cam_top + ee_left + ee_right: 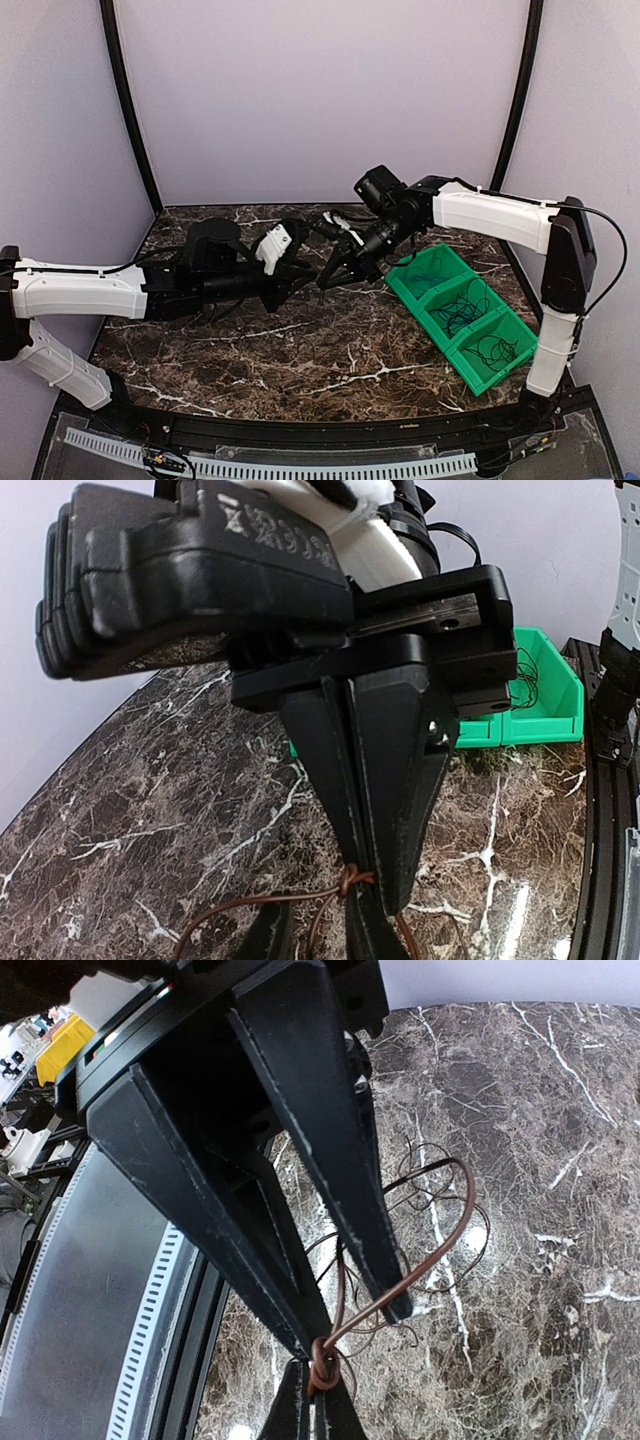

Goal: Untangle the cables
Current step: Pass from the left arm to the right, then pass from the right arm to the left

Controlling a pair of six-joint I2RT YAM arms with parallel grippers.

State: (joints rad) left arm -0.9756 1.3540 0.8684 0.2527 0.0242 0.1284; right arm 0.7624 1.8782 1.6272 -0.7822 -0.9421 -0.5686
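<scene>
Surface: dark veined marble [250, 350] under lilac walls, with both my arms reaching in to meet over its middle.
Green bin: three compartments [425, 330] at my right, well apart from the meeting point. Thin dark cables [465, 312] lie coiled inside, which I take to be the ones already sorted.
Brown cable: one cord [440, 1250] rises from a knot, swings out in a wide loop over the marble and comes back.
Knot: a tight little twist [322, 1365] sitting right at my right fingertips, just above my left ones.
Right gripper: clenched [318, 1348], its tips pinching the brown cable at the knot.
Left gripper: [325, 908] narrowed around the cord just under the knot. I cannot tell whether it bites yet.
Why held so: I judge that two grips set close on either side let me work the knot apart without dragging the whole loop.
Other strands: thin black cable [425, 1175] trails on the marble behind the loop. Whether it is snagged in it I cannot say.
</scene>
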